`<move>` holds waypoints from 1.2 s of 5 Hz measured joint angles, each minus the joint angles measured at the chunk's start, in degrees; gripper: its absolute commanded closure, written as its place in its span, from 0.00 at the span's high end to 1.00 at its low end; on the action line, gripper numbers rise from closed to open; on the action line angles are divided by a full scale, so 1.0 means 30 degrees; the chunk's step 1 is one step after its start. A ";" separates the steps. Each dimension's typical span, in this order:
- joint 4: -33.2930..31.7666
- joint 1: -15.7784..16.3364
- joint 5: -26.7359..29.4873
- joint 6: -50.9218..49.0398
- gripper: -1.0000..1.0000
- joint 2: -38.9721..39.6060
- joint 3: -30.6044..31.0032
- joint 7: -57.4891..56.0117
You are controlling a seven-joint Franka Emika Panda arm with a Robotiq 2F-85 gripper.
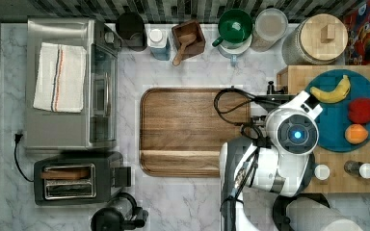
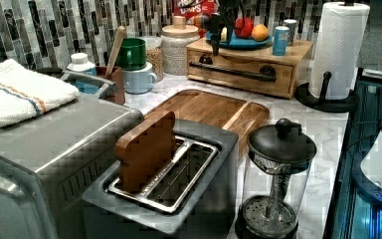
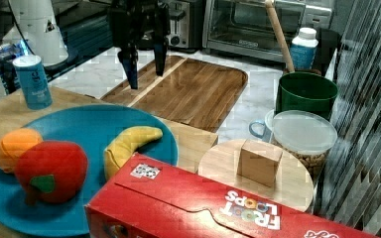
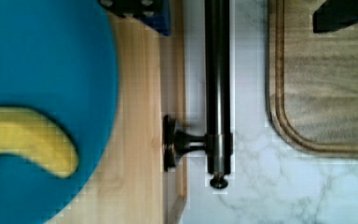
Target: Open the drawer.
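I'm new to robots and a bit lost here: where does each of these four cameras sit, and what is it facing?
Top view: overhead, looking straight down; the arm's white body shows.
Left view: low behind the toaster, facing the drawer.
Right view: behind the cereal box, facing the gripper, open.
Wrist view: on the arm, looking down at the drawer handle.
Every view shows the walnut tray.

Robot arm (image 1: 289, 139) above counter — walnut tray (image 1: 192, 130) beside it

Top overhead – sides oblique, opposed – wrist close.

A banana (image 1: 331, 91) lies on the blue plate (image 1: 335, 130), near the walnut tray (image 1: 188, 130)
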 measured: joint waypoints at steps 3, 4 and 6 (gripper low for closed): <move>-0.1044 -0.0070 0.0021 0.1119 1.00 0.1535 -0.0357 -0.0280; -0.1119 -0.0079 0.0007 0.1306 1.00 0.2197 -0.0410 -0.0261; -0.1492 -0.0028 -0.0455 0.1921 1.00 0.2803 -0.0476 0.0084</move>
